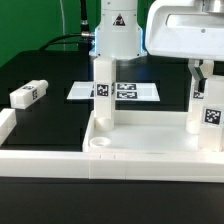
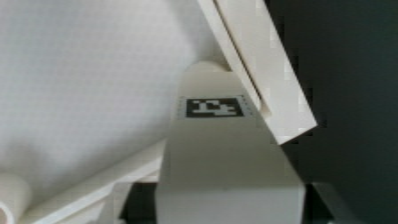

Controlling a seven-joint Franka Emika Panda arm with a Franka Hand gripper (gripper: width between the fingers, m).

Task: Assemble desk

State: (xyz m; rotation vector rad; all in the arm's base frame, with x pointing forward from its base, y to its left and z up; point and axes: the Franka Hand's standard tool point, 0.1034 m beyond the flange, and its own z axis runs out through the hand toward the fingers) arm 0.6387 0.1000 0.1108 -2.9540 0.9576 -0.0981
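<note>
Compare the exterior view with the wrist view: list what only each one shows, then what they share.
Only the exterior view: a loose leg lying on the black table, the marker board, the gripper, and another upright leg. Only the wrist view: nothing new, just a close-up. Shared: the desk top and the tagged leg.

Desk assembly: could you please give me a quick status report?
Gripper shut on a leg standing at the desk top's near right corner. Another leg upright in the top. One loose leg lying apart. Nothing in the way.

A robotics lab: a black table [image 1: 60, 125], a tagged marker board [image 1: 128, 91], and a green backdrop [image 1: 30, 25].
</note>
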